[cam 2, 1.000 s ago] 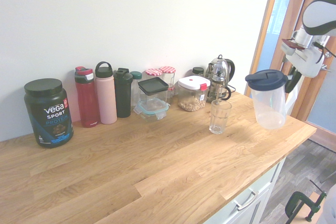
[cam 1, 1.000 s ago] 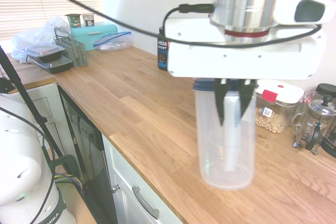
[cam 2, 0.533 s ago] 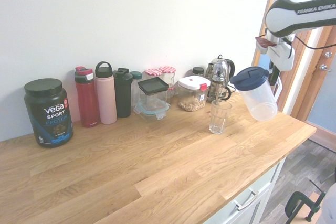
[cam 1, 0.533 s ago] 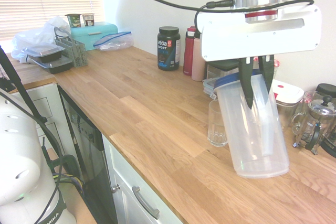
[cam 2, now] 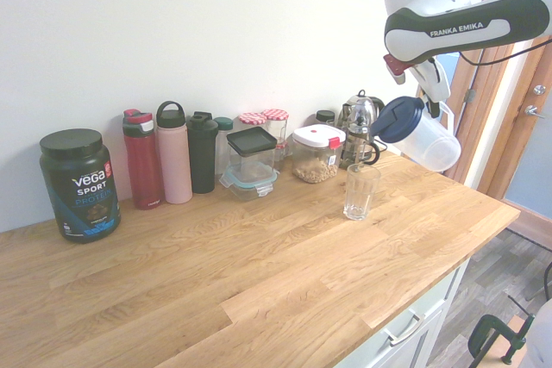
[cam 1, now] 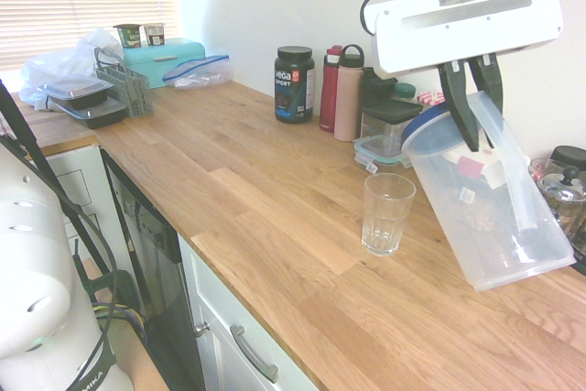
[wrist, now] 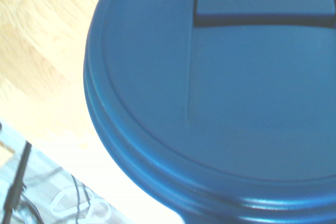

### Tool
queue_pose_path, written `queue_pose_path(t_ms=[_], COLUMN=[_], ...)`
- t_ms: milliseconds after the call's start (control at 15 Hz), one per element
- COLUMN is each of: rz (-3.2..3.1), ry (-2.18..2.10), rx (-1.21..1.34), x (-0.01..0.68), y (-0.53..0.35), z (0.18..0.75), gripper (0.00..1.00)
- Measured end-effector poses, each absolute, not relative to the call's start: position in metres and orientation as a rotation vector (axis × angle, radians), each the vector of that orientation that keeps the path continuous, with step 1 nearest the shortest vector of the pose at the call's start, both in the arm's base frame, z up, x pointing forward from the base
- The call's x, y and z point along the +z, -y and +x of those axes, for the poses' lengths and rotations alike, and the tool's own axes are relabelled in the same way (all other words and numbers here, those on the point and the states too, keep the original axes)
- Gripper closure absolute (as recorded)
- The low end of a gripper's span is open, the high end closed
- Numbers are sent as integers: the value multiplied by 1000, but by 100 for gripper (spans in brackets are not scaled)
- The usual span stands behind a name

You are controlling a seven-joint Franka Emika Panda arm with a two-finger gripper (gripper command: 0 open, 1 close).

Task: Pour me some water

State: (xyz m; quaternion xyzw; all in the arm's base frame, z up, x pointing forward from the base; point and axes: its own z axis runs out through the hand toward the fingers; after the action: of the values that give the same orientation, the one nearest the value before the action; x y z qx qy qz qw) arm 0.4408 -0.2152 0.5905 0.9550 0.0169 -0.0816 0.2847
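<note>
The fingers (cam 1: 478,103) are clamped on a clear plastic jug (cam 1: 499,212), one dark finger on each side of its upper wall just below the blue lid (cam 1: 428,131). The jug hangs in the air, tilted well over, with its lid end raised and its base hanging lower, pointing away from a drinking glass. The water cannot be made out in the jug or in the glass.

From the other side, the jug (cam 2: 429,142) sits above and just to the right of the glass (cam 2: 360,190), clear of its rim. In the wrist view, the lid (wrist: 220,87) fills most of the frame.

The glass stands upright on the wooden worktop (cam 1: 265,199). Behind it, along the wall, stand a black protein tub (cam 2: 79,184), a red bottle (cam 2: 143,159), a pink bottle (cam 2: 173,153) and a dark bottle (cam 2: 203,152).
</note>
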Motion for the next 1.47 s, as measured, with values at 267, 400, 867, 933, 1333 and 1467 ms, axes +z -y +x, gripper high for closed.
queue_pose_path(t_ms=[267, 400, 867, 933, 1333, 1467], rz=[2482, 2457, 2428, 2425, 2425, 2428], ry=[-127, -142, -154, -155, -140, -127], rx=[-289, -299, -290, -291, -303, -297], x=[569, 564, 555, 555, 544, 544], y=[194, 188, 163, 163, 162, 164], z=[443, 440, 437, 437, 435, 435], gripper=[100, 100, 100, 100, 100, 100])
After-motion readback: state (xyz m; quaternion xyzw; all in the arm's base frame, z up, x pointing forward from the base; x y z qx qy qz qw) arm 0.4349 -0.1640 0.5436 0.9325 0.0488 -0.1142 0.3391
